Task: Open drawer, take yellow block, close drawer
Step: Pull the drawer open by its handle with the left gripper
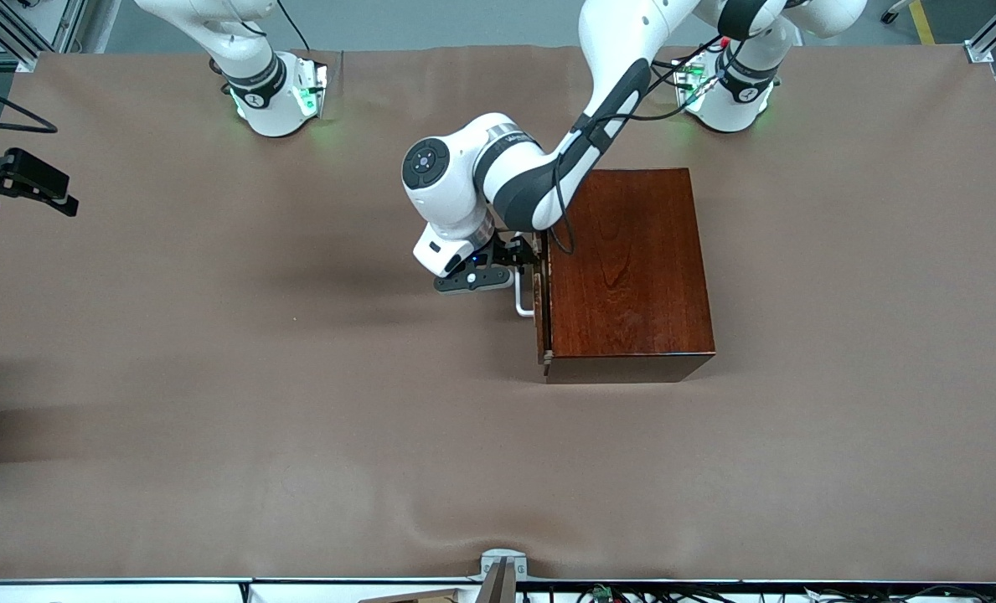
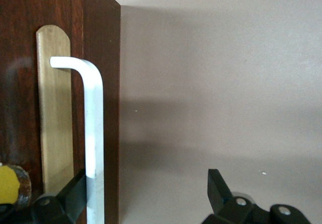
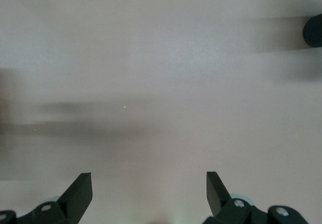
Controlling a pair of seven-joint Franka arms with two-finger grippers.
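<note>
White handle [image 2: 93, 133] on the drawer [image 1: 541, 301] sits off-centre in the left gripper [image 2: 146, 194]'s wide jaws; closing might miss. Right gripper [image 3: 149, 191] waits over the desk [image 1: 213, 377], jaws wide.

slightly open drawer [image 1: 541, 293], white loop handle [image 1: 521, 299], in upright reddish-brown box [image 1: 627, 272].

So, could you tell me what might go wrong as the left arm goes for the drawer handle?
The left gripper is open, with the white handle against one of its fingers, off-centre. Closing now could pinch it poorly and slip off. The drawer looks barely open, so a skewed pull might drag the wooden box instead.
</note>
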